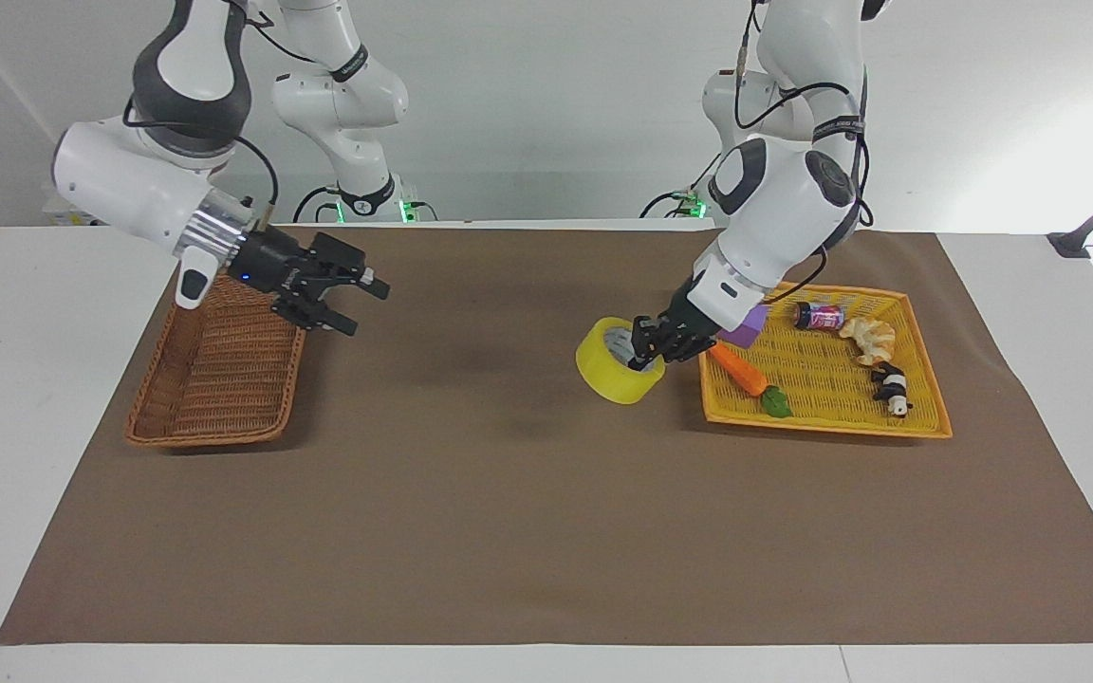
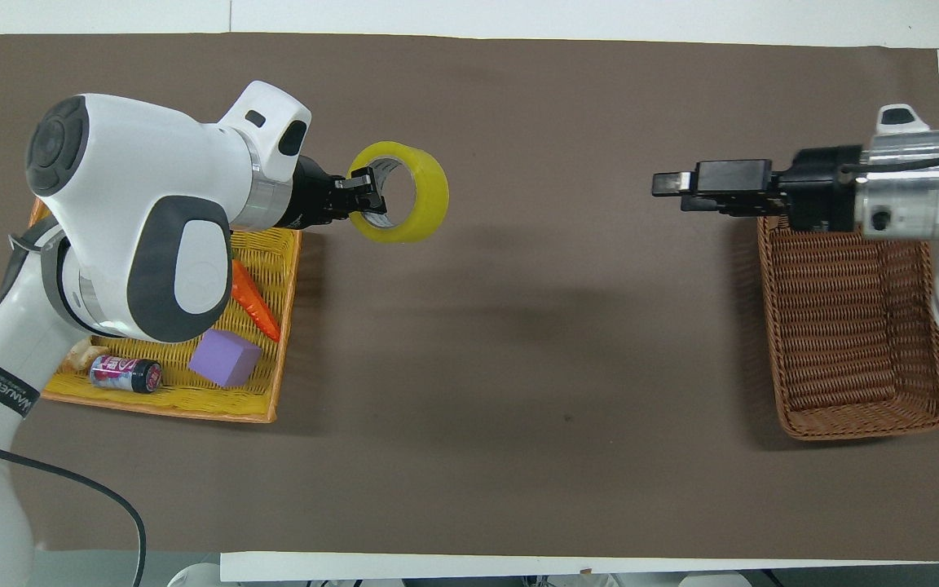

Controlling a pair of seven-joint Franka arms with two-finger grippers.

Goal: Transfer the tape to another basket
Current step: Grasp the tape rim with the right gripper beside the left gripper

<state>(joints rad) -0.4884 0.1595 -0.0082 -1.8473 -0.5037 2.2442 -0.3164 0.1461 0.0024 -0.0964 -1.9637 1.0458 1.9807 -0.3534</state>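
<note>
Yellow and translucent, the single tape point(image 1: 619, 360) is a wide roll with a white inner core, tilted so its open centre faces up and toward the robots. It hangs in the air over the brown paper mat point(image 1: 527, 493) that covers the surface, just beside the yellow woven tray point(image 1: 831, 417) on the side toward the right arm's end of the table. The left gripper point(image 1: 646, 346) has its jaws closed on the roll's wall, one finger inside the core.

There are two woven containers. The yellow woven tray holds five things: one toy carrot point(image 1: 746, 376), one purple block point(image 2: 225, 359), one small can point(image 1: 819, 316) lying on its side, one bread-like piece point(image 1: 869, 338) and one small black-and-white figure point(image 1: 891, 389). The one brown wicker basket point(image 1: 214, 379), rectangular with sloping sides, lies well apart from the tray, toward the right arm's end of the table, and nothing shows inside it.

Two arms are in view. The right gripper point(image 1: 345, 299) hangs with its jaws spread wide and holding nothing, over the mat just beside the basket's edge on the side toward the tray.
</note>
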